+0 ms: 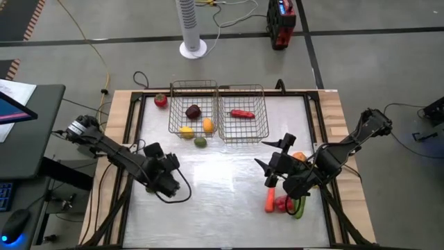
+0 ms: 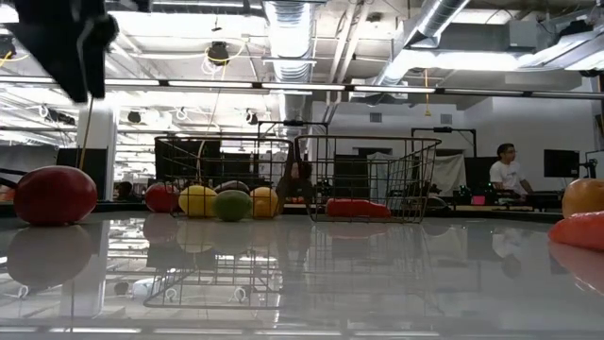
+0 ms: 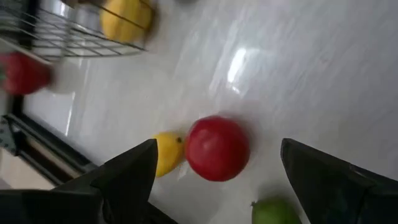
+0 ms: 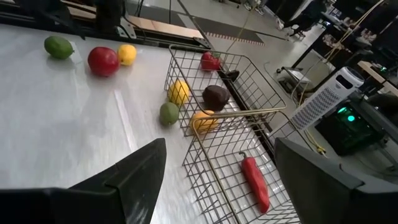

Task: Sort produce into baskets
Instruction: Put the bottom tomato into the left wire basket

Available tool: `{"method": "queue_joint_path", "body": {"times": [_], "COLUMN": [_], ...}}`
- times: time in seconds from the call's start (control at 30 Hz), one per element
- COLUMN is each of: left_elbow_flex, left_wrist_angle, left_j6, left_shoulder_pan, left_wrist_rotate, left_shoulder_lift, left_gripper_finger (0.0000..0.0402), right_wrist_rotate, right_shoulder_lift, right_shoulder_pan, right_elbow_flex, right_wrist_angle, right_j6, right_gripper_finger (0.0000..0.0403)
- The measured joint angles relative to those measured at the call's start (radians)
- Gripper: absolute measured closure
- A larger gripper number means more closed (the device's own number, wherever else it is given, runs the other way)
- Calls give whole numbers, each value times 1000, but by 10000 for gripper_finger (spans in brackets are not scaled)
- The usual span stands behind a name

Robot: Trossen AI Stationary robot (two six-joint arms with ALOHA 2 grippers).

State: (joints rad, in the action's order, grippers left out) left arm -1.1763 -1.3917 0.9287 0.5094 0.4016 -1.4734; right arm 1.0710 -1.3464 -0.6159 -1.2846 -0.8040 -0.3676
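Hovering left gripper | jaws spread | red apple between, untouched

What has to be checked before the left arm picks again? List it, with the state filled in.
1. Left claw open and empty: ok, its fingers are wide apart.
2. Red apple lined up between those fingers: ok.
3. Apple free of its neighbours: not ok. The lemon sits against it and a lime lies close by.
4. Claw height above the apple: still too high to grip it.
5. Room in the left basket: ok, only a few pieces inside.
6. Right claw out of the way: ok. It is open, at the table's right side.
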Motion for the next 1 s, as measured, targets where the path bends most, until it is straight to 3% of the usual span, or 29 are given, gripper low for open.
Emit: {"method": "queue_joint_path", "body": {"times": [0.23, 1.0], "left_elbow_flex": [131, 432], "left_wrist_angle": [90, 354], "left_j6": [-59, -212], "left_shoulder_pan": [-48, -210], "left_wrist_rotate": [-93, -233], "left_shoulder_lift": [0, 86], "left_gripper_finger": [74, 74], "right_wrist_rotate": [0, -6], "right_shoulder_lift": [0, 0], "right_shoulder_pan": [0, 1], "right_elbow_flex": [0, 0], "right_wrist_angle": [8, 13], "right_j6": [0, 1], "right_gripper_finger": [79, 79]}}
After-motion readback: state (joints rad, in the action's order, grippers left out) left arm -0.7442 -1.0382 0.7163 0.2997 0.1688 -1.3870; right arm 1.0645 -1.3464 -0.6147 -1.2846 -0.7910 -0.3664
